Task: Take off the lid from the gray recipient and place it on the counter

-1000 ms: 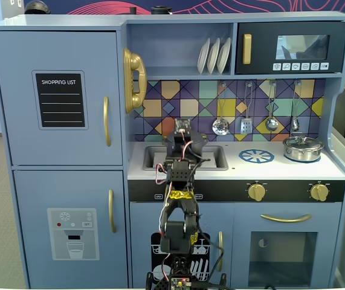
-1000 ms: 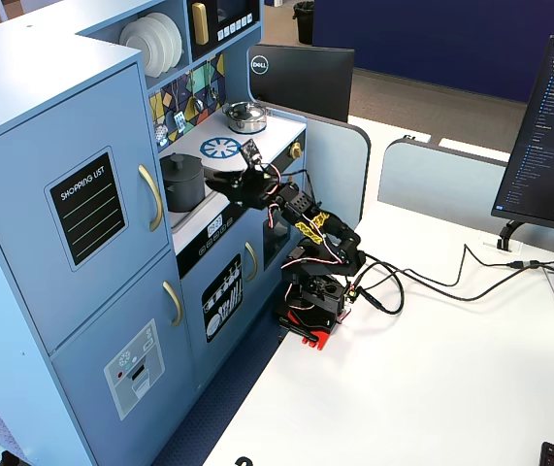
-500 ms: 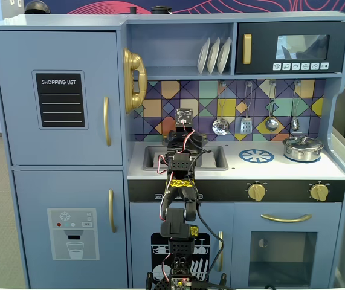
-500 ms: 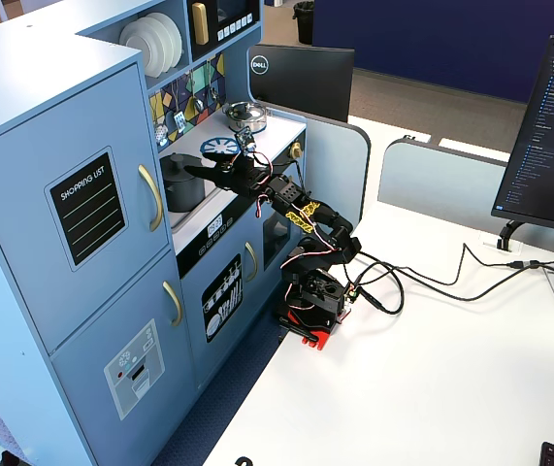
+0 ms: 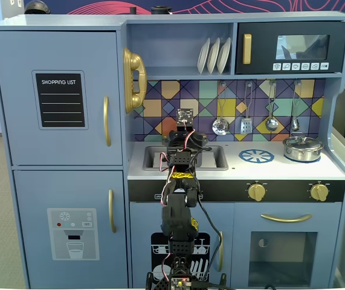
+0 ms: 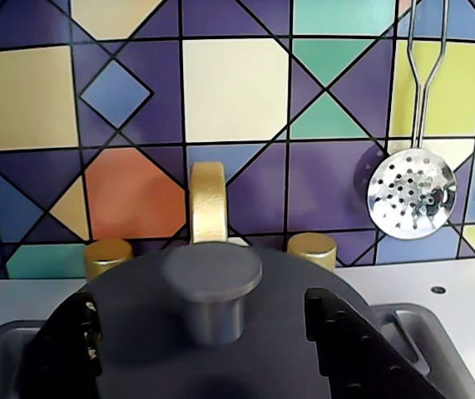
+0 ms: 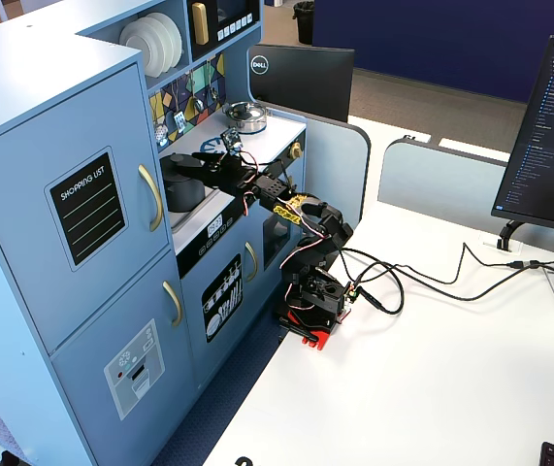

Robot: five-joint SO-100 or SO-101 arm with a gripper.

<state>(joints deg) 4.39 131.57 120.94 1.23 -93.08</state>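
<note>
While fingers (image 6: pixel 204 332) stand open either side of lid (image 6: pixel 137 324) knob, lower frame centre, holding nothing: you centre, close firmly, lift straight, then carry to worktop (image 5: pixel 281 169).

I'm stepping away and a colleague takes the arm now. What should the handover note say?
Gripper: open, fingers either side of the lid's knob, not yet closed on it.
Lid: on the gray recipient, which stands at the sink.
Counter: bare white space beside the burner ring; silver pot at the right end.
Done: approach. Left: grip the knob, lift, set the lid on the counter.
</note>
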